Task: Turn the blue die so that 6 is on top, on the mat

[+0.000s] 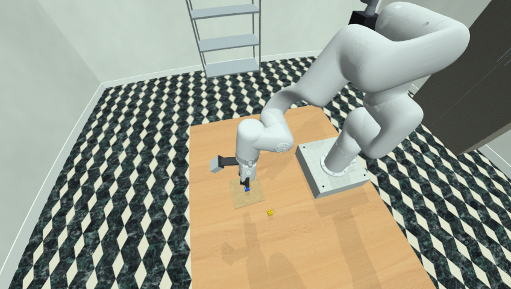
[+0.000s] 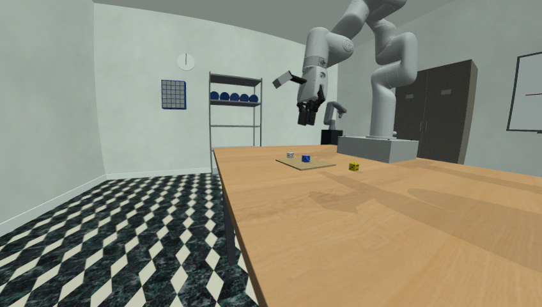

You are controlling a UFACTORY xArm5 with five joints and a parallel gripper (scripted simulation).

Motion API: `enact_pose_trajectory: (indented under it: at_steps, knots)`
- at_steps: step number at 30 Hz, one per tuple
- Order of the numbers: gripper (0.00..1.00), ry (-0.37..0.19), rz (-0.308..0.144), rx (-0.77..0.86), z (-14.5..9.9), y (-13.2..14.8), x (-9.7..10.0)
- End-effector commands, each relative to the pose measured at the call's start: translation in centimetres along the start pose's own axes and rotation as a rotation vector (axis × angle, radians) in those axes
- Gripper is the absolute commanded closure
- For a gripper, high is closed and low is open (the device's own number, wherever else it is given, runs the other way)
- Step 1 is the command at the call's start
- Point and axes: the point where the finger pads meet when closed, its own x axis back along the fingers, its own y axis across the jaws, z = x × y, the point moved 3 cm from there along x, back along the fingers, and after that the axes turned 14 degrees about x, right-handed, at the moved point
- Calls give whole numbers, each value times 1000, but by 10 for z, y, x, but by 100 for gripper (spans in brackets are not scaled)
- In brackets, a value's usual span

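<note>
The small blue die (image 2: 305, 158) lies flat on the tan mat (image 2: 305, 163), near its middle. In the top view the blue die (image 1: 246, 188) peeks out just below my fingers on the mat (image 1: 247, 195). My gripper (image 2: 307, 121) points straight down and hangs well above the blue die. Its fingers are partly open with nothing between them. In the top view the gripper (image 1: 246, 182) covers part of the die. The die's top face is too small to read.
A white die (image 2: 290, 155) sits on the table just beyond the mat's far left corner; the arm hides it in the top view. A yellow die (image 1: 270, 212) (image 2: 354, 166) lies on the table right of the mat. The robot's grey base block (image 1: 331, 167) stands further right.
</note>
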Motion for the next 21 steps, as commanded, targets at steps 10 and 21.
enact_pose_trajectory:
  at_steps: [10,21]
  knots:
    - [0,-149,37,0,15,4,2]
    - [0,-149,37,0,15,4,2]
